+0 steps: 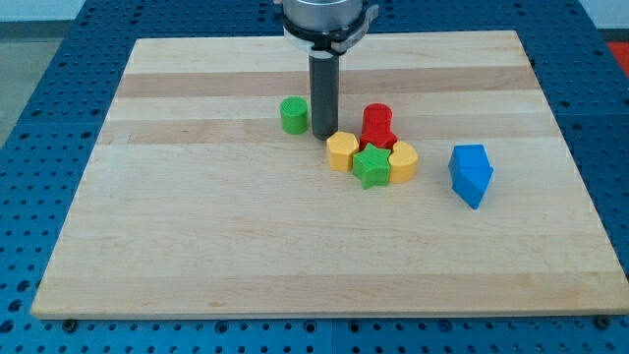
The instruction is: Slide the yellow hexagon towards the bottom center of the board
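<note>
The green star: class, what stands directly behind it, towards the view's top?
Behind the green star stand red blocks, one seemingly a cylinder; their lower parts are hidden. The yellow hexagon and another yellow block flank it. My tip is beside the hexagon.

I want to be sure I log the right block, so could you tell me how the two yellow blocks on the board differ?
The yellow hexagon lies at the cluster's left edge, just below and to the view's right of my tip; the yellow heart-like block lies on the cluster's right, farther from my tip. The hexagon has flat sides; the other has a notched top. The green star sits between them. Both are yellow and look similar in size.
</note>
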Motion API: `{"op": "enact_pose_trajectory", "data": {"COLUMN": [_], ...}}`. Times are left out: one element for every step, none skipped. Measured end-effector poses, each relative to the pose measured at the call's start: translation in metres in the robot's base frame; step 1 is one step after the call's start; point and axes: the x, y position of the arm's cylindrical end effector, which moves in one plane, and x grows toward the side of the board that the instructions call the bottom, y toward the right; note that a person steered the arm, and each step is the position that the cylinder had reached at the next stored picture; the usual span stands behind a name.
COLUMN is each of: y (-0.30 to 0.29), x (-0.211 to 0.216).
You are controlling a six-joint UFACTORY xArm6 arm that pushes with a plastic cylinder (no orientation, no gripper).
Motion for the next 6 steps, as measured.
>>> {"op": "enact_pose_trajectory", "data": {"y": [0.008,0.015,0.017,0.019,0.028,0.034], "x": [0.000,0.003,0.021,0.043,0.056,0.075]}}
